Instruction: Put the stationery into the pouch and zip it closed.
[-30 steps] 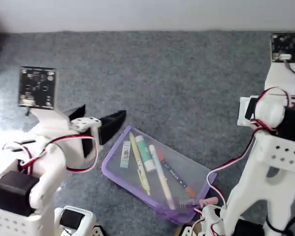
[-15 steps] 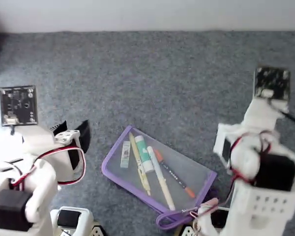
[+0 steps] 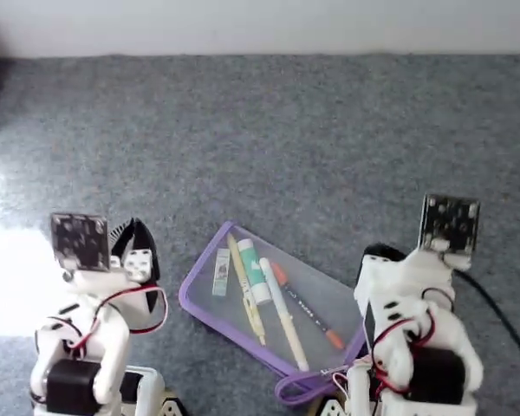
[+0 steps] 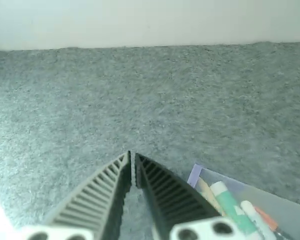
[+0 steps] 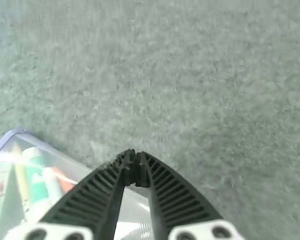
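Observation:
A clear pouch (image 3: 329,305) with purple trim lies flat on the grey carpet. Through its clear side I see a yellow pencil (image 3: 245,290), a green-and-white tube (image 3: 254,270), a white pen (image 3: 283,314), an orange-tipped pen (image 3: 310,314) and a small label-like piece (image 3: 221,271). My left gripper (image 3: 135,236) sits shut beside the pouch's left corner, apart from it; its wrist view has the shut tips (image 4: 133,161) over bare carpet with the pouch (image 4: 270,202) off to one side. My right gripper (image 5: 135,159) is shut and holds nothing, hovering by the pouch (image 5: 10,172) edge.
Grey carpet (image 3: 312,139) stretches open behind the pouch up to a pale wall (image 3: 260,26). Both arm bases (image 3: 74,381) (image 3: 416,373) crowd the near edge on either side of the pouch.
Both arms have folded back toward the near edge. The left gripper went from wide open to shut. The pouch stays where it was.

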You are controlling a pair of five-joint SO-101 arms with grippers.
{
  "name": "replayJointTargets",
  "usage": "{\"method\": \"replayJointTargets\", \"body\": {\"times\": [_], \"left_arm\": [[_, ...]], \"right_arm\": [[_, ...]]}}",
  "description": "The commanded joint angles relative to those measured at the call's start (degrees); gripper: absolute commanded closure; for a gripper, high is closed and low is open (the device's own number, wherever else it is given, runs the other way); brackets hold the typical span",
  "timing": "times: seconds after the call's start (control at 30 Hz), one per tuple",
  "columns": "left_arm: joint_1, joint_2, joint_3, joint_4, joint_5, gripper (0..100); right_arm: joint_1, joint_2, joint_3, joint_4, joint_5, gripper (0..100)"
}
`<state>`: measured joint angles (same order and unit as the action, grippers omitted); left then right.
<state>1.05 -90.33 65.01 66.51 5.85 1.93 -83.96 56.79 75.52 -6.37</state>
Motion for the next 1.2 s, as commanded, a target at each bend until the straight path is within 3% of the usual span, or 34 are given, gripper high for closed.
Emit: {"method": "replayJointTargets", "body": {"times": [0.0,0.13,0.33,0.67,0.87,1.17], "left_arm": [[-0.18,-7.21,6.11,-2.64,-3.43,99],[-0.26,-13.27,13.76,-2.37,-5.71,99],[-0.26,-13.71,21.76,-3.25,-6.77,99],[-0.70,-13.71,28.88,-4.22,-6.51,99],[-6.24,-13.71,31.43,-8.44,-6.42,99],[-7.03,-13.71,31.43,-1.49,-6.42,99]], "right_arm": [[-0.57,-6.73,8.44,-3.56,-0.18,99.0],[-0.66,-14.29,17.76,-5.58,1.14,99.0],[-0.66,-20.09,29.36,-6.64,10.55,99.0],[-0.22,-19.47,39.82,-5.93,10.55,99.0],[-0.22,-20.00,39.38,-0.31,10.46,99.0],[-0.31,-20.00,39.56,-0.40,10.55,99.0]]}}
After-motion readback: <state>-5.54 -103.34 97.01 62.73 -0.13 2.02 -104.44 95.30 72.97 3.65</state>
